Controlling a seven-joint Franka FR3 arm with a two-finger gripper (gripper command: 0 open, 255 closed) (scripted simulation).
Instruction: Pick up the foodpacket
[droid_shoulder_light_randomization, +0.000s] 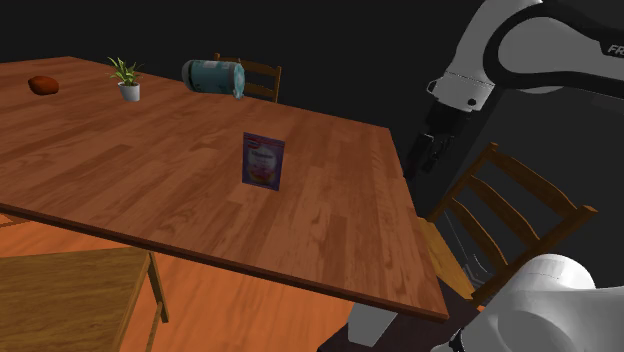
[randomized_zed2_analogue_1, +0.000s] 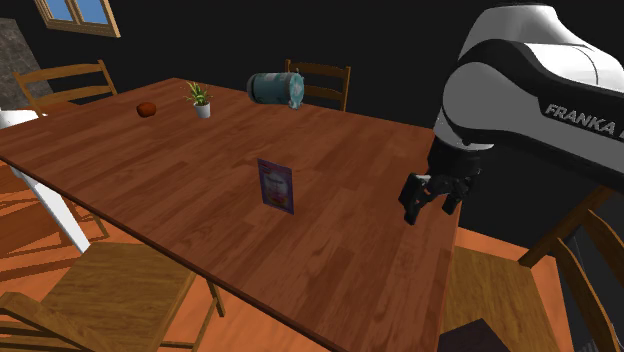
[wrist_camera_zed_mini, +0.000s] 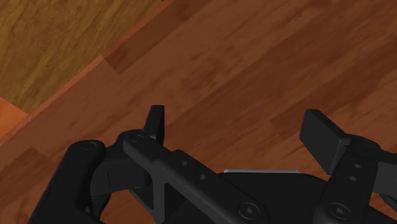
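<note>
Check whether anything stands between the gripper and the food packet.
Nothing visible does. The open gripper hangs at the edge of the wooden table; only bare wood lies between it and the upright purple food packet. The potted plant and teal canister sit far beyond.

The white arm (randomized_zed2_analogue_1: 520, 80) arches over, its black pincer (randomized_zed2_analogue_1: 428, 205) pointing down, fingers apart.

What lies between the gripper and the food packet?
Bare wooden tabletop, in the second exterior view, separates the open gripper from the upright food packet.
</note>
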